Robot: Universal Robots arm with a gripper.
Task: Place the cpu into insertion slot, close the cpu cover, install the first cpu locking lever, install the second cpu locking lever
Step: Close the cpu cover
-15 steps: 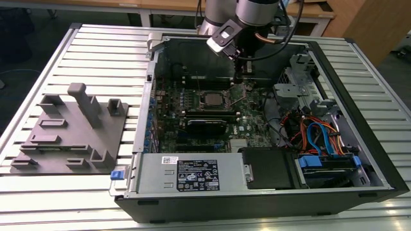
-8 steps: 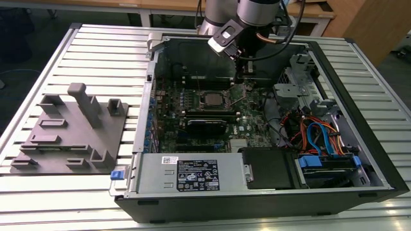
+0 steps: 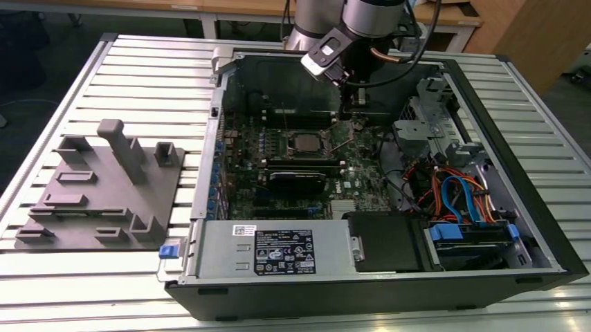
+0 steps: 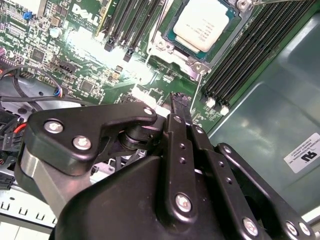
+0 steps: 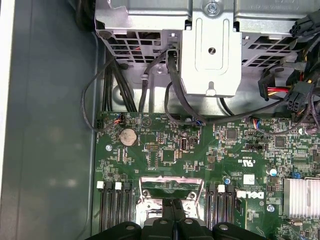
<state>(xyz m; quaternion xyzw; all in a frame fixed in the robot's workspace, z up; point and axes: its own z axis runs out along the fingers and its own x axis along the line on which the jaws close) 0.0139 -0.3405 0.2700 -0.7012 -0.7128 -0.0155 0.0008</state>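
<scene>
The cpu [image 4: 202, 22], a flat square chip with a silver top, lies in the insertion slot [image 3: 305, 142] on the green board. The cpu cover [image 4: 186, 56], a grey metal frame, lies flat around the chip. A thin wire locking lever [image 4: 200, 90] runs from the socket's corner towards my fingertips. My gripper [image 4: 178, 101] hangs just above the board beside the socket, its two black fingers [image 5: 169, 216] pressed together with nothing seen between them. I cannot tell whether they touch the lever. In the exterior view the gripper [image 3: 348, 123] points down at the socket's far right corner.
Black memory slots [image 4: 250, 55] flank the socket on both sides. A metal drive cage [image 5: 210, 55] and cable bundles [image 3: 452, 194] stand on the exterior view's right. The case wall [image 4: 270, 125] rises close by. A grey fixture block [image 3: 102, 187] sits on the table's left.
</scene>
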